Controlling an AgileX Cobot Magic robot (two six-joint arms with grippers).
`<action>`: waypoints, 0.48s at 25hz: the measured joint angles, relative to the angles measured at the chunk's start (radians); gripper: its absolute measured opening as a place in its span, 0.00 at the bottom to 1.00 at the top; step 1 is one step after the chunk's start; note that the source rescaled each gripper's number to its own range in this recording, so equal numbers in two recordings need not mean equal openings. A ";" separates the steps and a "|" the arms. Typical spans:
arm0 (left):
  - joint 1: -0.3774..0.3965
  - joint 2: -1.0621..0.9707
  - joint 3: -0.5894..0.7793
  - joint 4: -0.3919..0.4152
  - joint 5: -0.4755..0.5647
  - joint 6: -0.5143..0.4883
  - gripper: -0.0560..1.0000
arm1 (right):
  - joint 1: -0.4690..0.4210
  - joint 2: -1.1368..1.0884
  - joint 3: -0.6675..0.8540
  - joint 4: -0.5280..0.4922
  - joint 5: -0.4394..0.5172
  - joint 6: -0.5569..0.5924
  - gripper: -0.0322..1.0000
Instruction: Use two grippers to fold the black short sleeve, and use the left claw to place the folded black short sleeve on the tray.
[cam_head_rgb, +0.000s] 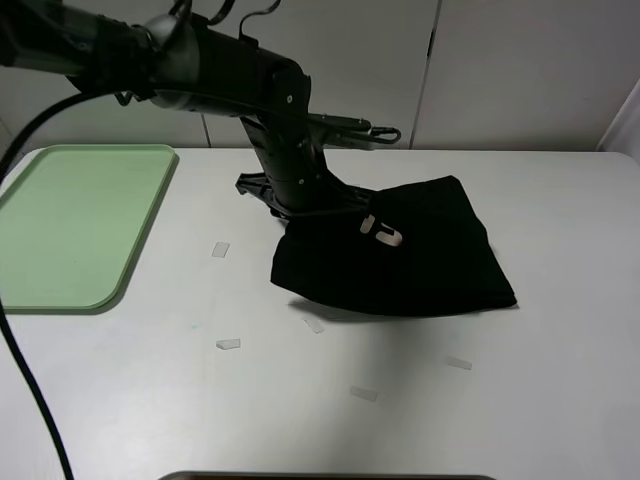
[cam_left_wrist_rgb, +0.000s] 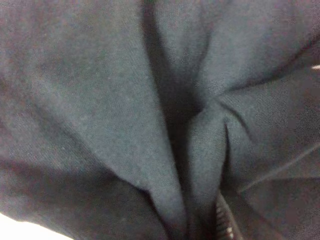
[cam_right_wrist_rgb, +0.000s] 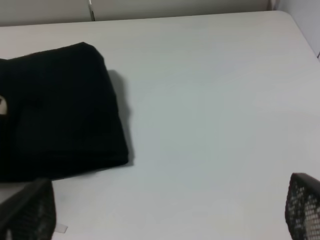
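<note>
While I watch from the high camera, the tray (cam_head_rgb: 60, 270) lies flat at the far left of the white table (cam_head_rgb: 560, 380), with a few pale scraps of tape (cam_head_rgb: 228, 344) scattered on the surface to its right. Next comes my left gripper (cam_head_rgb: 292, 208), reaching down from the upper left and clenched on the left edge of the black short sleeve (cam_head_rgb: 420, 260). Its wrist camera shows nothing but bunched dark cloth. The folded shirt sits at mid-table, well apart from the tray, its left side raised over a shadow and a bit of pale lettering (cam_head_rgb: 382, 232) showing. Further right, my right gripper (cam_right_wrist_rgb: 170, 200) hangs released above bare table, its fingers (cam_right_wrist_rgb: 30, 212) spread wide beside the shirt's right edge.
</note>
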 joint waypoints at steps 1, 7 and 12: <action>0.000 -0.012 0.000 0.015 0.024 0.001 0.26 | 0.000 0.000 0.000 0.000 0.000 0.000 1.00; 0.001 -0.089 0.001 0.089 0.127 0.019 0.26 | 0.000 0.000 0.000 0.000 0.000 0.000 1.00; 0.012 -0.142 0.015 0.113 0.212 0.073 0.26 | 0.000 0.000 0.000 0.000 0.000 0.000 1.00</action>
